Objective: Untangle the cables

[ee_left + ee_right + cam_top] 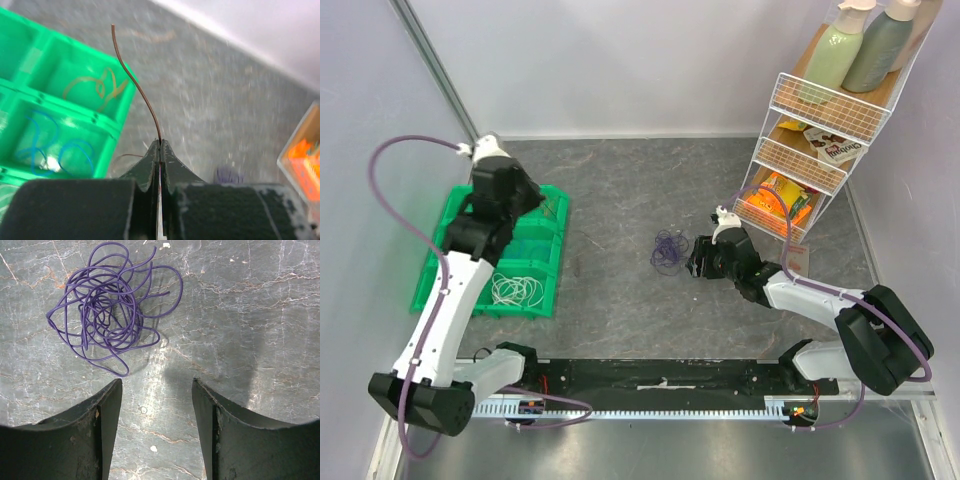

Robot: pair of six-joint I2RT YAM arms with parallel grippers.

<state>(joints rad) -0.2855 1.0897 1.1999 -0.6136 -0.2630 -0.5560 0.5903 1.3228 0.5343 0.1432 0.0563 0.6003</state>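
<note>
A tangle of thin purple cable lies on the grey table near the middle; it fills the upper left of the right wrist view. My right gripper is open and empty, just right of the tangle, its fingertips short of it. My left gripper is raised over the green bin and is shut on a thin brown wire that sticks up from its closed tips. Orange and blue wires lie in bin compartments. White wires lie in the bin's front compartment.
A white wire rack with bottles and snack packets stands at the back right. A black rail runs along the near edge between the arm bases. Walls close the left and back sides.
</note>
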